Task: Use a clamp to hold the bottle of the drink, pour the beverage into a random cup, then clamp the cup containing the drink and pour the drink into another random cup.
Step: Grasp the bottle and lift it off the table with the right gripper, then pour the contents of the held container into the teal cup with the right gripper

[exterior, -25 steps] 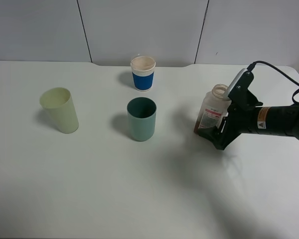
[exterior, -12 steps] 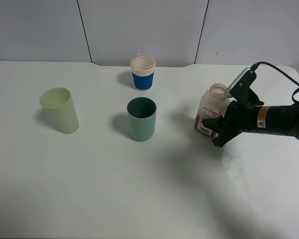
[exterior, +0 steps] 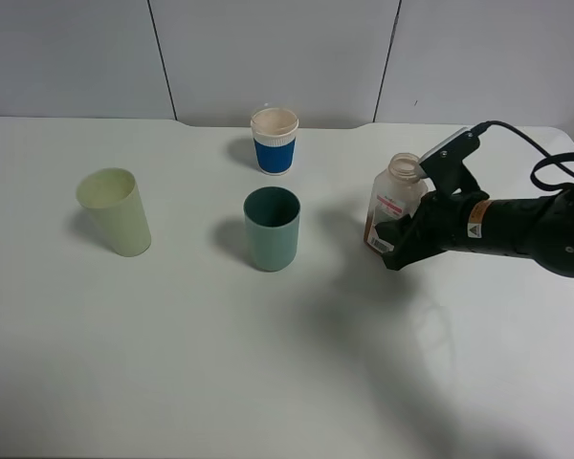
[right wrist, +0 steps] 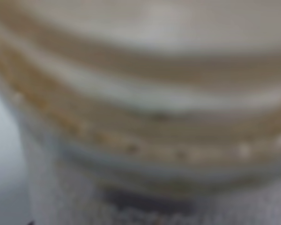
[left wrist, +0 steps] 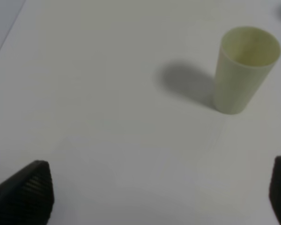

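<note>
Now the first step of the task is in hand: the bottle is taken, but nothing is poured yet. In the high view the right gripper (exterior: pixel 400 239) is closed on the lower body of the bottle (exterior: pixel 394 196), at the right of the middle of the frame. The bottle leans a little toward the right side, with its open neck up. The brown drink (exterior: pixel 371 228) shows low inside it. I judge that the bottle is still on the table (exterior: pixel 268 373), but this is not certain. The right wrist view is only a blurred close picture of the bottle.

The teal cup (exterior: pixel 272 228) stands upright in the centre of the frame, well apart from the bottle, and its inside looks dark and dry. The pale yellow-green cup (exterior: pixel 115 211) stands at the left, and a paper cup with a blue sleeve (exterior: pixel 275 141) at the top centre.

The left gripper (left wrist: pixel 154 197) is open with nothing between its jaws, near the pale cup.

The next move calls for carrying the bottle to the left until its neck is over the rim of one cup, most likely the teal one, and then tilting it slowly so the drink does not spill.
</note>
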